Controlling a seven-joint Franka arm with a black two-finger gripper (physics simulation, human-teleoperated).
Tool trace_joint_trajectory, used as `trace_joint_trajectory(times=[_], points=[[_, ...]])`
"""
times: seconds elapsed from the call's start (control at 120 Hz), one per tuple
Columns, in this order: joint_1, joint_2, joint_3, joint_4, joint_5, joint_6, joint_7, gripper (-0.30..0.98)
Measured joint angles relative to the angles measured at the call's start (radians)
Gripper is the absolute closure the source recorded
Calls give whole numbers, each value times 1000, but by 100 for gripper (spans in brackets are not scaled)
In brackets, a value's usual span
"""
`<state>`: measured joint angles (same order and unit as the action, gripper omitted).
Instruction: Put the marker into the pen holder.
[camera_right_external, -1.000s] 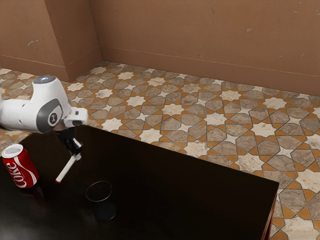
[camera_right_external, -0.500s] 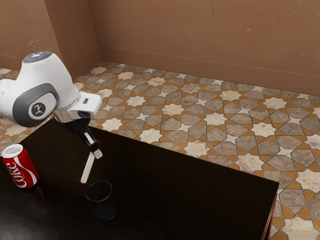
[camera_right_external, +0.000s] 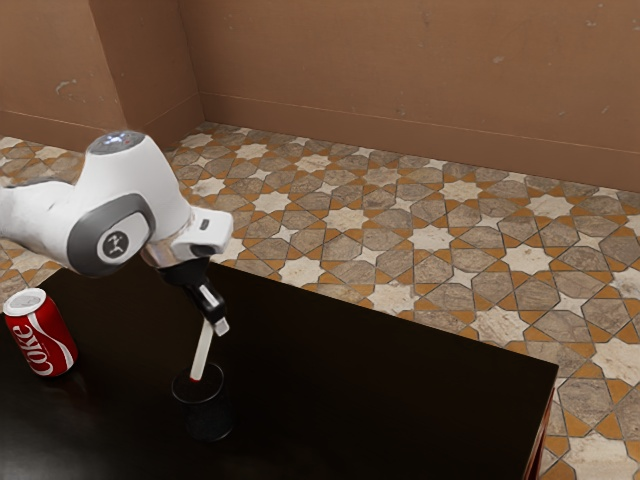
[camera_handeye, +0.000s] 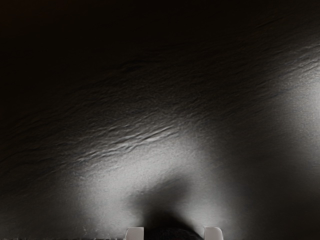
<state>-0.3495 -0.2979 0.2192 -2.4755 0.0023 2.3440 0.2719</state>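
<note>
At the round black pen holder (camera_right_external: 207, 418), our black pincer (camera_right_external: 214, 322) pinches the slim, white, seemingly plastic marker (camera_right_external: 202, 352) high up: likely light, stiff, best held there.

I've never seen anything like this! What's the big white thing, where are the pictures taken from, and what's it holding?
The big white thing is a robot arm, made inside a computer, so these are computer-drawn pictures. At its end is a black pincer with two fingers, a bit like your thumb and one finger.

One picture is taken from beside the arm, so you can see the arm reaching over a dark table. The other is taken from a camera on the arm's own hand, looking past its pale fingertips.

The pincer is holding a white marker with a red end pointing down, near the mouth of a dark pen holder. The pen holder stands on the table, and so does a red Coke can.
</note>
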Motion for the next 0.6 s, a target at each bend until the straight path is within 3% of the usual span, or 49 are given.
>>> trace_joint_trajectory(times=[0.3, 0.525, 0.6], points=[[4, 26, 1, -64, -1, 44, -33, 75], [8, 36, 1, -57, -35, 47, -4, 29], [29, 28, 2, 65, -25, -12, 4, 21]])
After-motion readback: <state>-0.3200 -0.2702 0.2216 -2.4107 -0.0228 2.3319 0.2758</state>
